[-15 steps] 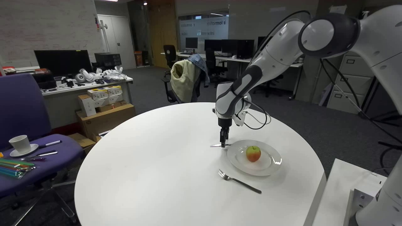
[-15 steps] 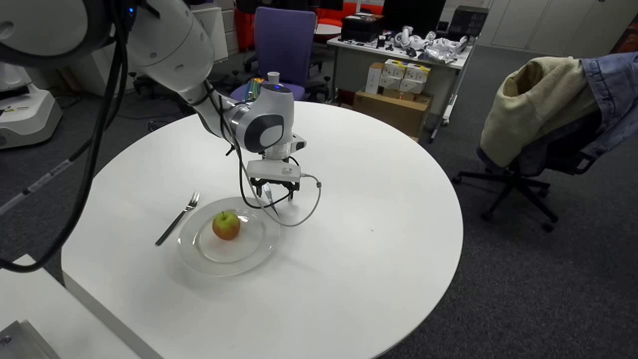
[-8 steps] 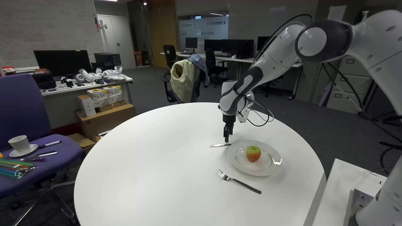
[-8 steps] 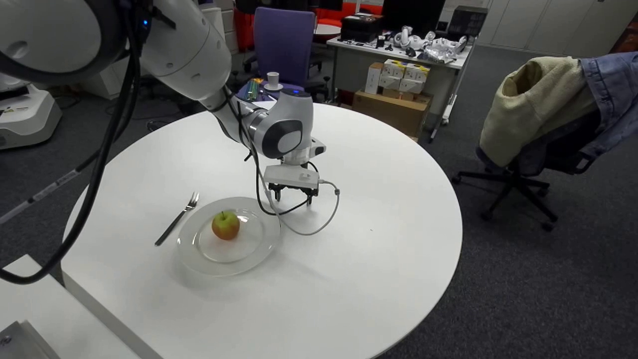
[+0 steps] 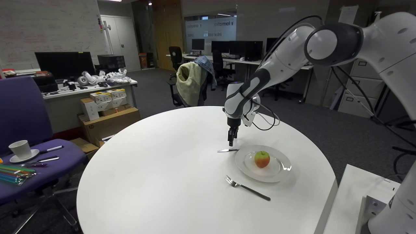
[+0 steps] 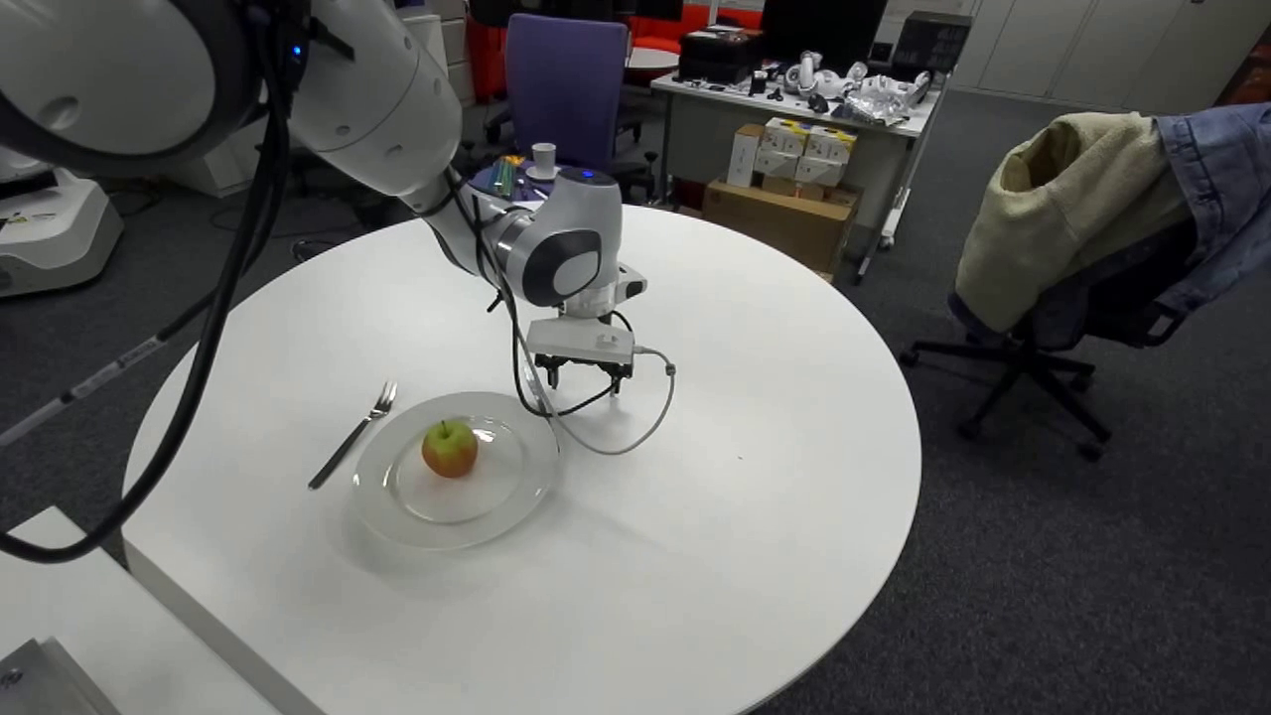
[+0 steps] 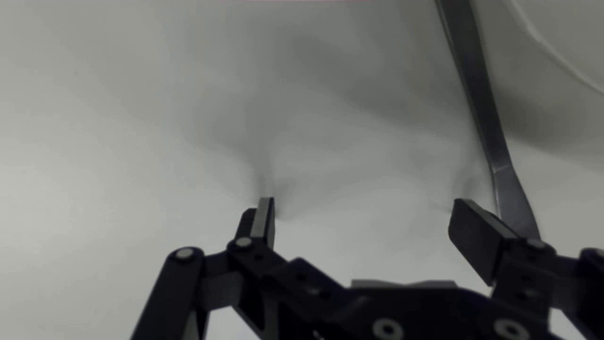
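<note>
table [image 5: 175, 169]: gripper [image 7: 364, 203] (agape) beside knife [image 7: 479, 94]

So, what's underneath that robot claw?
A knife lies on the white table beneath one side of the open gripper. In the wrist view a finger covers the end of the blade; in an exterior view that end shows.

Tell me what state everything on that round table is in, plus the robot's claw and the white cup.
Gripper: open, holding nothing
Knife: lying on the table, not gripped
Apple: uncut on the sides shown
Plate: face up, bearing the apple
Fork: lying loose beside the plate
Cup: upright on its saucer, inside hidden
</note>
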`<state>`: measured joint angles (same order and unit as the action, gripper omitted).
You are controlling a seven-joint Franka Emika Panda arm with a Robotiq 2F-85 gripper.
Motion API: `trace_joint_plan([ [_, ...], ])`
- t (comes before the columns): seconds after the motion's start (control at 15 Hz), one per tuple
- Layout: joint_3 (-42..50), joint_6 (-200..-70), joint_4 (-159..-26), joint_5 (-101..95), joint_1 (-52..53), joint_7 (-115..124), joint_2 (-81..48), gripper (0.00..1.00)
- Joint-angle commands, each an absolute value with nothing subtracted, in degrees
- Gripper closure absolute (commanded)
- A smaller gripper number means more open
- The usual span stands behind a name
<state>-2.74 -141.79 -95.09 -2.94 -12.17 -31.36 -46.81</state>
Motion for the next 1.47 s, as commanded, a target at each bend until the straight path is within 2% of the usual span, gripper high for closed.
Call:
trace_joint_plan([
  [0.0, -6.13, -140.97, -93.92, -1.86, -13.63, -33.6, -46.62, 0.0],
  [0.47, -8.89, -139.31, -93.53, -1.8, -12.93, -35.44, -48.47, 0.0],
  [1.33, -6.88, -138.16, -93.42, -3.02, -12.09, -35.95, -49.04, 0.0],
  [1.4, -6.78, -138.13, -93.43, -3.06, -12.1, -35.94, -49.01, 0.15],
])
